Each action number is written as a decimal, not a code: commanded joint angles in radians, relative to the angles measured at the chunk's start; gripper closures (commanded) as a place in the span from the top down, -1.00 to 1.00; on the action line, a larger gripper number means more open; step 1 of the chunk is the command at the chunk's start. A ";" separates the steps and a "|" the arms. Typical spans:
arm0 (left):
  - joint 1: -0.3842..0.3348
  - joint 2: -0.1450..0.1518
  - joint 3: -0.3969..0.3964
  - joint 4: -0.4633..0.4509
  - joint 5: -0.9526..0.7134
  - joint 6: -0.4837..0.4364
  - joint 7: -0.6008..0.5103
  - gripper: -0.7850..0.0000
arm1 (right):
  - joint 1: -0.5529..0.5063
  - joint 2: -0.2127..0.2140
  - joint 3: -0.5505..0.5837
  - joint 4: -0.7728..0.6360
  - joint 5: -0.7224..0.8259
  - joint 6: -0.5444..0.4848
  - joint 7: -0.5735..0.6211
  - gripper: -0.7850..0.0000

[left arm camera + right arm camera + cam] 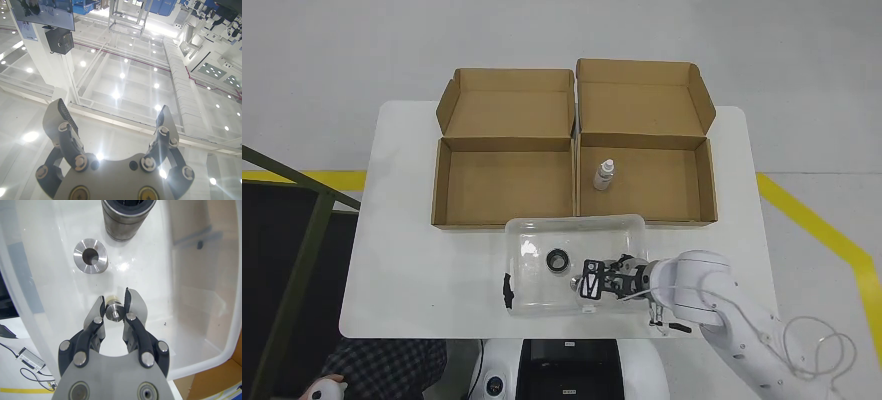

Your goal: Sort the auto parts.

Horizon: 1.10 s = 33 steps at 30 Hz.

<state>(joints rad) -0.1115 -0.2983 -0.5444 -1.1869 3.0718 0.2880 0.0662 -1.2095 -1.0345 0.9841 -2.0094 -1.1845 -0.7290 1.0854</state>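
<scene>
Small stepped metal fitting (114, 312) is clamped in the jaws of the right gripper (114, 298), low inside the clear bin (233, 321); the grip is on its round body, probably so it lifts out without rolling. The bin also holds a flared steel sleeve (90, 256) and a dark cylindrical bushing (122, 220), both apart from the jaws. Behind the bin, the right cardboard box (667, 190) holds one white bottle-shaped part (604, 175), beside the left cardboard box (504, 188); the left gripper (112, 104) points ceilingward, jaws wide, nothing held.
</scene>
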 commanded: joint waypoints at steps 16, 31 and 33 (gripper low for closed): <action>0.000 0.000 0.000 0.000 0.000 0.000 0.000 1.00 | -0.013 0.013 0.058 -0.075 0.037 0.010 -0.173 -1.00; 0.000 0.000 0.000 0.000 0.000 0.000 0.000 1.00 | -0.070 0.034 0.227 -0.127 0.137 -0.161 -0.645 -1.00; 0.000 0.000 0.000 0.000 0.000 0.000 0.000 1.00 | -0.075 0.035 0.251 -0.135 0.140 -0.161 -0.702 -1.00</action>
<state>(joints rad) -0.1115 -0.2983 -0.5444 -1.1869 3.0718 0.2880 0.0662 -1.2832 -0.9996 1.2250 -2.1413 -1.0446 -0.8900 0.4093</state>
